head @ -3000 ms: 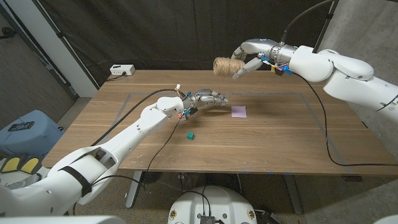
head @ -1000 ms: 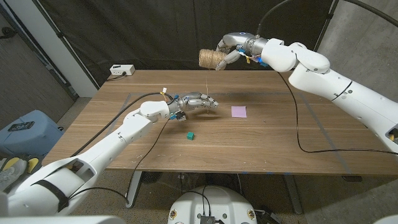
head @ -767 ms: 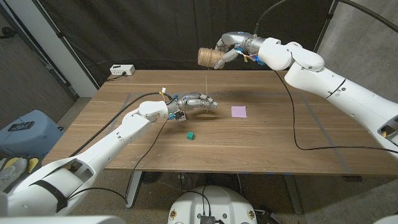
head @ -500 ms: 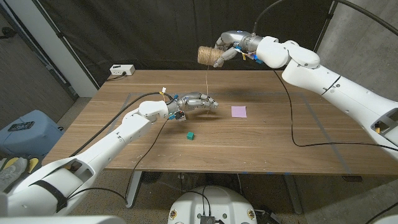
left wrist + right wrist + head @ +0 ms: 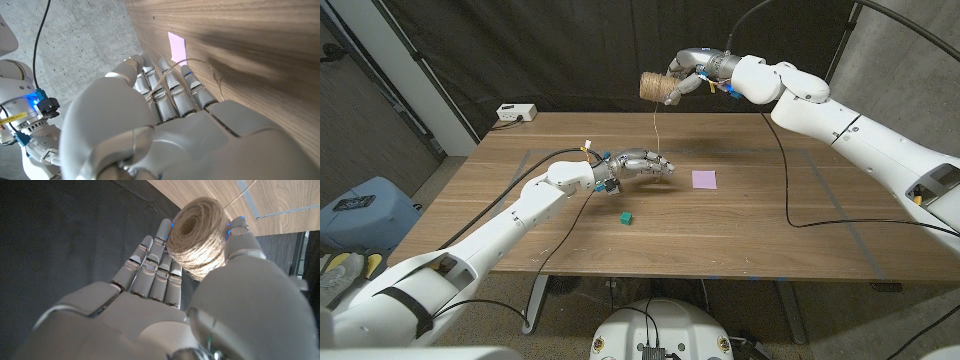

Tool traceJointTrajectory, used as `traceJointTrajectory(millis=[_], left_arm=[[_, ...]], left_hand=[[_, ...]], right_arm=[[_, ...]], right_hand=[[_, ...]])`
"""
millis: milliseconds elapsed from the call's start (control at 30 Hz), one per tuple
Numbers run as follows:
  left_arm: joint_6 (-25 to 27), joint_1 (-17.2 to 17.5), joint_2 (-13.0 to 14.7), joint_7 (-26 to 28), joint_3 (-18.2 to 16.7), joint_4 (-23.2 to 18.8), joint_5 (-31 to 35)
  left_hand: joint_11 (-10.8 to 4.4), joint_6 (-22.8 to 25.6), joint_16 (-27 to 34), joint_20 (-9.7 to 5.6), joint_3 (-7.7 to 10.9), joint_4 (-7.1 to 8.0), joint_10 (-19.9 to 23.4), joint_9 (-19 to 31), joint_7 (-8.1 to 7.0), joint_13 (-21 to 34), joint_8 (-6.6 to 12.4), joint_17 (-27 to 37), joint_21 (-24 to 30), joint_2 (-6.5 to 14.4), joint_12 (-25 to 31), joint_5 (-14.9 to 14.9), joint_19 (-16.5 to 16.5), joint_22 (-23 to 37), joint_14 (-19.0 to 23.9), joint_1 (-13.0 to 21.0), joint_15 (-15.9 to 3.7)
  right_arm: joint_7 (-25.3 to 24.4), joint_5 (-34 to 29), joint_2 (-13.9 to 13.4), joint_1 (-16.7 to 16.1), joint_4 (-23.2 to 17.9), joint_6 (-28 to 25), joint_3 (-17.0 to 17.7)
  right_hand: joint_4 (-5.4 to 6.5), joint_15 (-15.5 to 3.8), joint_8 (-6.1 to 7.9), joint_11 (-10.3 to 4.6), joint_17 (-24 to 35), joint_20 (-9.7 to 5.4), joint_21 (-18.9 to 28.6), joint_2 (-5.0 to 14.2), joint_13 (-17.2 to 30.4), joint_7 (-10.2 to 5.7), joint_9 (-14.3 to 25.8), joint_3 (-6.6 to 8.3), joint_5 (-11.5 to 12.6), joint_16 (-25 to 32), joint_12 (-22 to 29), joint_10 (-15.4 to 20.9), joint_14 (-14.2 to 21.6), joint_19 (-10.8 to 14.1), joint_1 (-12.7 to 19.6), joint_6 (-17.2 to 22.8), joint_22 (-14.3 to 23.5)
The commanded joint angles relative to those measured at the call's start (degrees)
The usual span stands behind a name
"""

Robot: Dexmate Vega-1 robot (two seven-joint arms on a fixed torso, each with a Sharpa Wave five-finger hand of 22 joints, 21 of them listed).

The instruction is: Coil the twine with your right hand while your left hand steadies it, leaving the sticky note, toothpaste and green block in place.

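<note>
The right robot hand (image 5: 682, 80) gripped the ball of twine (image 5: 655, 87) between thumb and fingers, holding it in the air above the table's (image 5: 770, 225) far edge. In the right wrist view the ball (image 5: 196, 236) sat against the fingers (image 5: 150, 267) with its hollow end facing outward. A single strand (image 5: 654, 130) ran straight down from the ball to the left robot hand (image 5: 642, 164), which hovered low over the table's middle, fingers extended together toward the right. The left wrist view showed the strand looping across those fingers (image 5: 175, 92); whether they pinched it I could not tell. The pink sticky note (image 5: 704, 179) lay just beyond the fingertips, apart from them. The green block (image 5: 625, 217) sat nearer the front edge, below the left wrist.
</note>
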Motion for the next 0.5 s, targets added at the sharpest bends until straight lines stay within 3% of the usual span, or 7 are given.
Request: traceJointTrajectory(millis=[33,500], left_arm=[[0.4,-0.4,-0.9,-0.4,0.6,0.1,0.1],[1.3,1.3,0.0,-0.7,0.4,-2.5,-0.8]], left_hand=[[0.23,0.3,-0.3,0.36,0.04,0.06,0.3,0.1,0.22,0.2,0.10,0.1,0.3,0.0,0.0,0.4,0.0,0.1,0.2,0.6,0.03],[-0.04,0.3,-0.3,0.24,0.00,0.07,0.6,0.1,0.26,0.2,0.11,0.1,0.4,0.0,-0.1,0.4,0.1,0.1,0.2,0.6,0.10]], right_arm=[[-0.3,0.7,0.8,1.3,3.5,1.4,-0.4],[-1.4,0.2,2.3,2.3,7.1,1.9,-1.2]], right_hand=[[0.01,-6.29,0.20,-8.21,0.3,-4.90,-0.2,9.76,0.3,-11.43,0.1,-0.11,0.4,-0.3,0.3,9.0,0.1,0.1,9.3,12.1,0.2],[0.04,-6.32,0.21,-8.29,0.4,-4.92,-0.1,9.87,0.3,-11.47,0.1,-0.11,0.4,-0.3,0.2,9.0,0.1,0.1,9.4,12.2,0.2]])
